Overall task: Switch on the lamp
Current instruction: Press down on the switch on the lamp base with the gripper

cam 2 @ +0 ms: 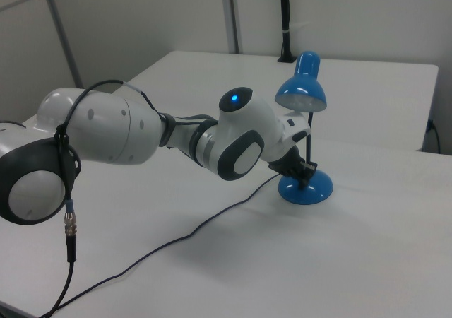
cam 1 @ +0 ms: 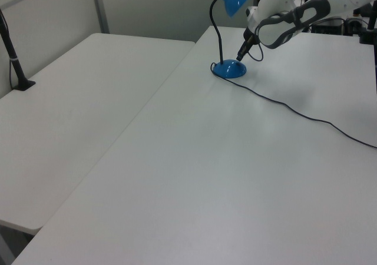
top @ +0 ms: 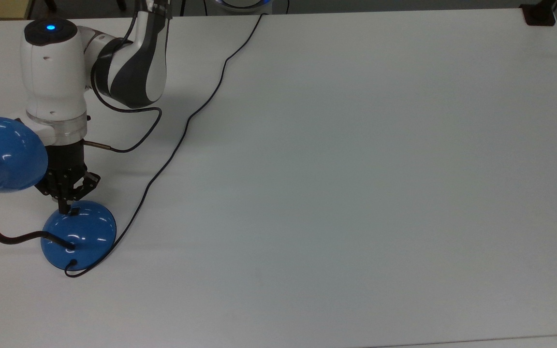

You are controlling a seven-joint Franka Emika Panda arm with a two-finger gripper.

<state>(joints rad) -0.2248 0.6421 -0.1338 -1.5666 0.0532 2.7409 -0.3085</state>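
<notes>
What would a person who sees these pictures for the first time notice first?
The eye goes first to the glossy blue desk lamp with a domed base, black gooseneck and bell-shaped shade, standing near the top view's left edge on the wide white table. Next is the white and grey robot arm, whose black end effector points down at the small black switch on the base. A thin black cord runs from the base across the table.

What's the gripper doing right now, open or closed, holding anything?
Gripper: closed, holding nothing, its tip down at the switch on the lamp base.
</notes>
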